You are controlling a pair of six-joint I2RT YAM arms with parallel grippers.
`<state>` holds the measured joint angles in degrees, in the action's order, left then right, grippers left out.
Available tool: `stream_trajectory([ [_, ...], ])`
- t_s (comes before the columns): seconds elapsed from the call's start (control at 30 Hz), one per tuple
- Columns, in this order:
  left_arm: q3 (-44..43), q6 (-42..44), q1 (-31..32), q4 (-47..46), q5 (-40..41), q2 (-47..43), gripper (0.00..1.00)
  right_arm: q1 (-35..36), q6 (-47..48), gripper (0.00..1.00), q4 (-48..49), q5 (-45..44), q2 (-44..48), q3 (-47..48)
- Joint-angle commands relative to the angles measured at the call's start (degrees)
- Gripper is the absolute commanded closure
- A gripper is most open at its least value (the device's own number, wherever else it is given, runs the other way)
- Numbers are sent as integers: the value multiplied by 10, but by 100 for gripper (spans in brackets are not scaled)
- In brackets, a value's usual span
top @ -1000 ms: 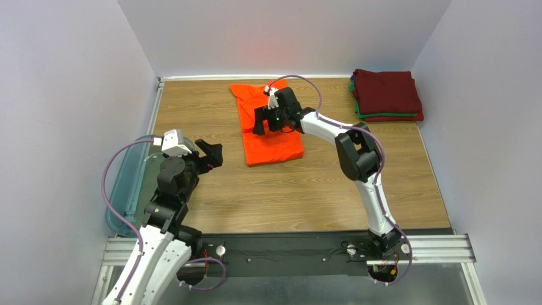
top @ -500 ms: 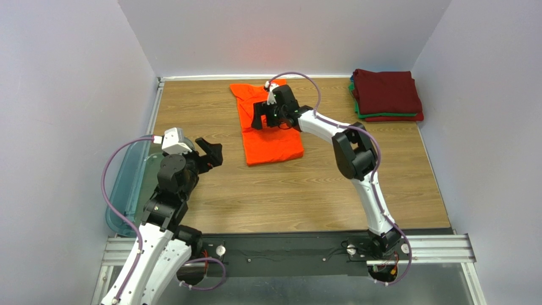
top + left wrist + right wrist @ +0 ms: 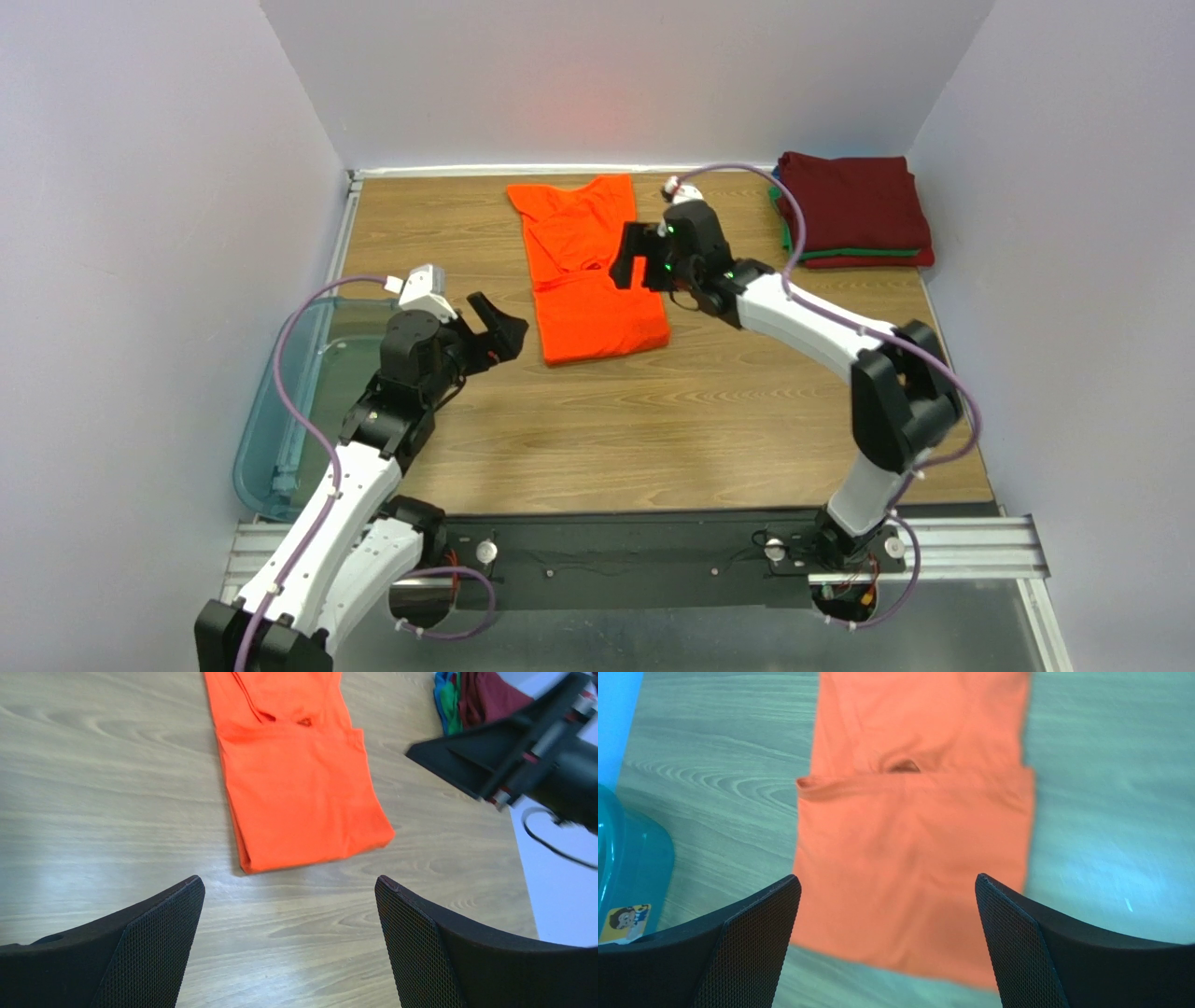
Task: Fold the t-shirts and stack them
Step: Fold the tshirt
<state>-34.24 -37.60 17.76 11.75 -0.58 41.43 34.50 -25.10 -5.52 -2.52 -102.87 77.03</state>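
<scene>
While the orange t-shirt [image 3: 586, 280] lies partly folded near the middle of the far edge, it isn't stacked | my left gripper [image 3: 502, 331] wide, empty | my right gripper [image 3: 634, 261] wide, empty, at its right side | folded stack [image 3: 853, 207] in far right corner | left, I judge: last fold, carry over

- The orange t-shirt [image 3: 913, 882] is blurred in the right wrist view; the top edge cuts its far end in both wrist views.
- Only a corner of the stack of folded t-shirts [image 3: 484, 696] shows at the left wrist view's top edge.
- The blue bin [image 3: 626, 847] is cut by the right wrist view's left edge; its sticker [image 3: 619, 922] is too small to read.
</scene>
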Motion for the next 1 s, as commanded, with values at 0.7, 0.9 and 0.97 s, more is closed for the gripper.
stream_trajectory([
  [0.7, 42, -78, 69, -207, -7, 337, 42, -22, -138, 0, -13, -38, 196, -279],
  [0.9, 30, -85, 67, -239, 18, 385, 54, -22, -141, 0, -13, -33, 181, -278],
  [0.97, 21, -84, 66, -242, 21, 403, 55, -23, -140, 0, -13, -32, 175, -276],
])
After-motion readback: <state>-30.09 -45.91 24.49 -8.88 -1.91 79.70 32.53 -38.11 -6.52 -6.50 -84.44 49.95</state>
